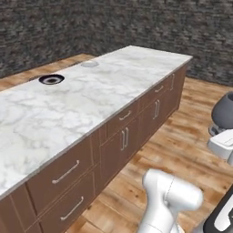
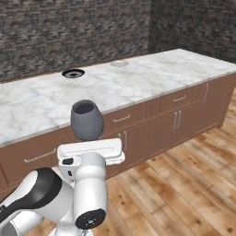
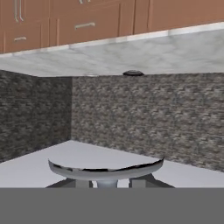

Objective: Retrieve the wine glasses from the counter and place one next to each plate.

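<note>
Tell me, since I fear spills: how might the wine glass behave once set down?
The wine glass, upright in the hand, has a wide bowl on a thin stem: probably top-heavy, tippy. It looks smooth, possibly slippery, likely fragile.

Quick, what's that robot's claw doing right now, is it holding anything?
Gripper: shut on the opaque grey-blue stemmed wine glass, carried upright in front of the marble top.

walls: dark grey rough stone (image 1: 54, 27) | floor: warm wood planks (image 2: 184, 184) | furniture: long marble island (image 1: 68, 104), brown drawer fronts (image 1: 123, 136), silver handles
</note>
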